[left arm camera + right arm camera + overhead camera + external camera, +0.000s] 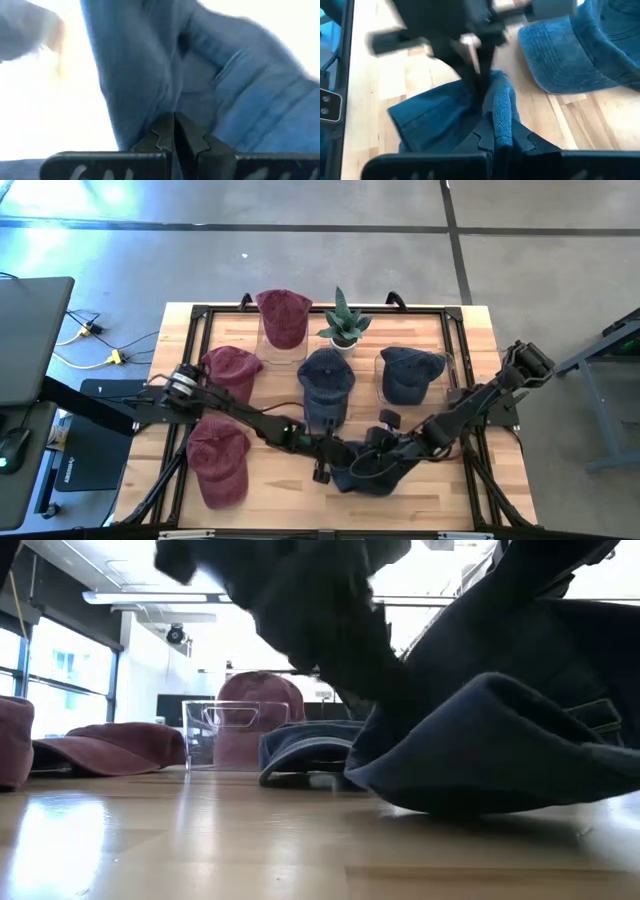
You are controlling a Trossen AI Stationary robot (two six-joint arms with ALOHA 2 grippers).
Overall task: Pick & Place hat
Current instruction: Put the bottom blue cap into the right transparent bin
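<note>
Both grippers are clamped on the same navy hat [365, 470] at the near-centre edge of the table [470, 330]. The left gripper [174, 131] has its fingers pinched tight on a fold of the blue fabric; the right gripper [496, 131] is likewise clenched on a bunched ridge of cloth, with the left arm's gripper just beyond it on the same fold.

Risks, as I judge them:
- 2 grips on soft cloth close together — if the arms pull apart unevenly, one pinch could slip and the hat would swing from the other.
- The grabs look like thin folds, not brim — fabric may creep out under load.
- The low view shows the hat sagging with an edge near the wood; it may drag on a low lift.
- A second navy hat [580, 55] lies just beside the held one and could get snagged.

Hard to make out:
- The high view hides both fingertips under the arms and the crumpled hat.
- Can't tell where the brim is.
- Drop target isn't evident; a clear stand [222, 735] shows in the low view.
</note>
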